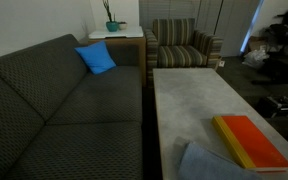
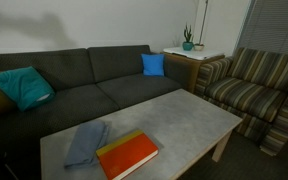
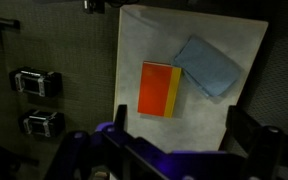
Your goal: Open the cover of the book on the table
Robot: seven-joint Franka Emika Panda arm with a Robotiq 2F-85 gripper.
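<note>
Hand (image 3: 162,150) is open, jaws spread wide at the bottom of the wrist view w/ nothing between them. It hangs high over the coffee table (image 3: 154,35), well clear of everything, looking straight down.

Below it I see the book (image 3: 160,89) lying flat and closed. The cover (image 3: 152,90) faces up, plain orange-red, and the yellow edge (image 3: 175,90) runs along one long side. The grey-blue cloth (image 3: 208,66) sits just beside that yellow side. It's folded, and one corner looks to touch the book's corner, tho I can't be sure.

In an exterior view the book (image 1: 250,142) sits toward one end of the coffee table (image 1: 189,95), close to the long edge away from the sofa (image 1: 64,110). The cloth (image 1: 209,163) is next to it at that same end. In the opposite exterior view the book (image 2: 127,155) lies by the near long edge, w/ the cloth (image 2: 86,143) on its sofa side. Rest of the table top is pale grey, mottled.

Beyond the table: a dark sofa w/ a blue cushion (image 2: 153,64), and a striped armchair (image 2: 254,85) off the far end.
</note>
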